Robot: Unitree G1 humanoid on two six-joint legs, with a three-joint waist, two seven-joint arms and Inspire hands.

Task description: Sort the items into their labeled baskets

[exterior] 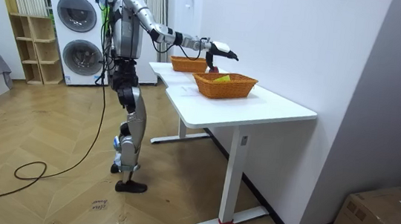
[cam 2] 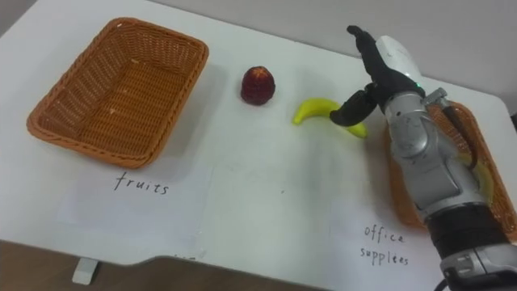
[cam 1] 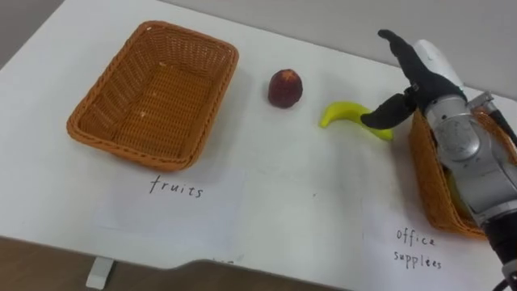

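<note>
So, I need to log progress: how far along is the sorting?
Something yellow is already in the office supplies basket; the fruits basket is empty. In hand: the right hand is open over the banana, not closed on it. Left: the banana and the red fruit lie on the table. The arm hides most of the office supplies basket.

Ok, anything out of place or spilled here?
Nothing stands out. The banana and red fruit lie unsorted on the table between the left basket and right basket, both upright; the right robot hand is open beside the banana.
</note>
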